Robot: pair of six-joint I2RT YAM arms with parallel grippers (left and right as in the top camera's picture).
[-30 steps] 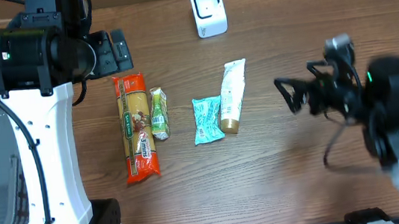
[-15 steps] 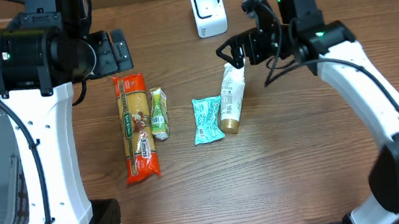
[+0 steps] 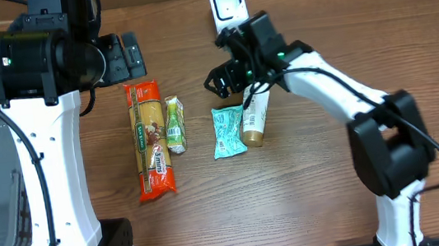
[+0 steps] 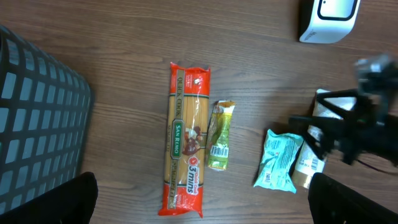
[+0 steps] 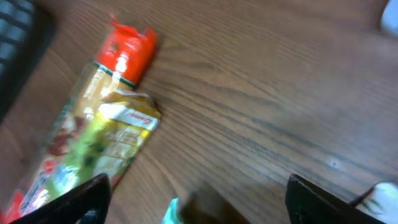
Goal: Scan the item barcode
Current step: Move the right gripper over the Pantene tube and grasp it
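My right pincer [image 3: 226, 87] hangs wide open and empty just over the tube [image 3: 253, 115], which lies on the surface [image 3: 294, 197] near the scanner [image 3: 229, 10], so I can grab it. My left pincer [image 3: 125, 57] is open and empty too.

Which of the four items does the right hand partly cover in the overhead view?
The cream gold-capped tube, rightmost in the row; the right hand hides its top, the other three show fully.

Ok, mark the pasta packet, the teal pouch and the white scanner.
pasta packet [image 3: 150, 139]: overhead view, middle of its label.
teal pouch [image 3: 226, 132]: overhead view, centre of the pouch.
white scanner [image 3: 229, 8]: overhead view, its front face.
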